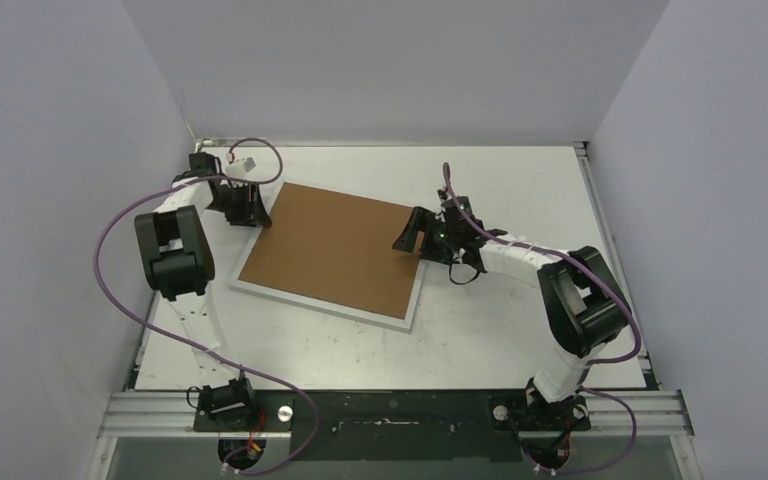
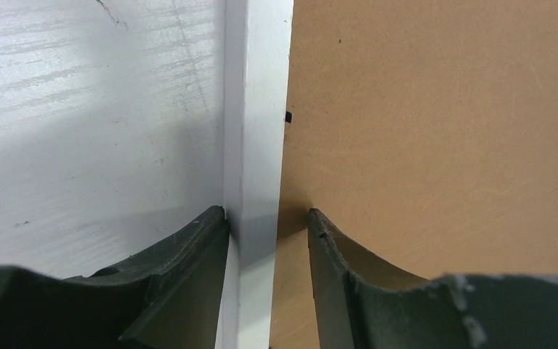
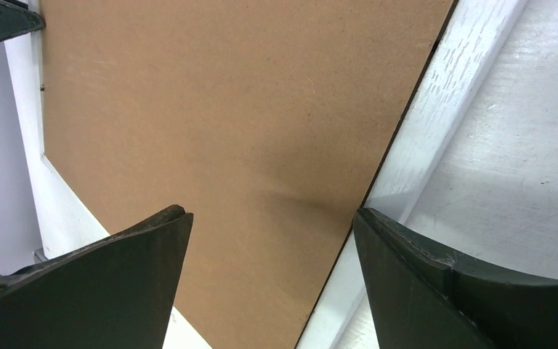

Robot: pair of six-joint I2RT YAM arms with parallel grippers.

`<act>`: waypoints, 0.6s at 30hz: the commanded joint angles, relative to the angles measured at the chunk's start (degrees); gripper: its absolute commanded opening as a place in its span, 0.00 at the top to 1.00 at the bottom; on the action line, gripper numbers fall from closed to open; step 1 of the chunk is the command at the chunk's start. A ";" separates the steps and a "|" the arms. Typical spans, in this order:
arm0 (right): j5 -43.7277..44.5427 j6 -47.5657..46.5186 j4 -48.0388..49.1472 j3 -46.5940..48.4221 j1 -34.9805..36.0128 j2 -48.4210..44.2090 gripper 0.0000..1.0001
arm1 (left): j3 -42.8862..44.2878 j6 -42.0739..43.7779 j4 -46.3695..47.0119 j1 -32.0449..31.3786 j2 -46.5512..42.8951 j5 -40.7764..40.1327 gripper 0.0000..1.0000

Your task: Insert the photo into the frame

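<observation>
Left gripper (image 2: 267, 214): nearest our lens, its two dark fingers stand astride the white rail of the frame (image 2: 260, 109). One tip touches the rail's outer edge on the table (image 2: 80, 109) side. The other is over the backing board (image 2: 443, 145), a sliver off the rail. The jaws are half-spread and clamp nothing that we can see.
Right gripper (image 3: 272, 214): spread wide and holding nothing, with one finger above the board and the other at the seam between board and rail.
Frame: lies flat and skewed on the table. We judge it face down, since only its white rim shows around the brown board.
Backing board: sits inside the rim and covers the whole opening.
Photo: visible in no view. We judge that the photo lies beneath the board, but we cannot confirm it.
Dark mark (image 2: 288, 116): a small speck at the seam between board and rail, too small for us to say whether it is a retaining clip.
Positions: seen from above, with the frame's middle as the dial, the left gripper is at the ten o'clock corner and the right at the three o'clock edge.
Why so: we read the two opposite stations as bracing. Each hand is at an edge, so the frame cannot slide while the board is pressed home.
Step in hand: seating or securing the board, we think, late in the task.
Risk: a push at one edge alone could tip the board out of its recess.
</observation>
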 commanded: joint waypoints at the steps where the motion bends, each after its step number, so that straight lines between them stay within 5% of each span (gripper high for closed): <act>1: -3.86 2.51 5.88 -0.39 0.42 -0.99 0.16 | -3.40 1.79 -2.90 -1.89 -1.67 2.86 0.62; 18: -8.86 7.98 12.02 1.34 0.74 -7.90 0.17 | -7.60 3.89 -2.39 -6.15 -4.73 2.03 0.67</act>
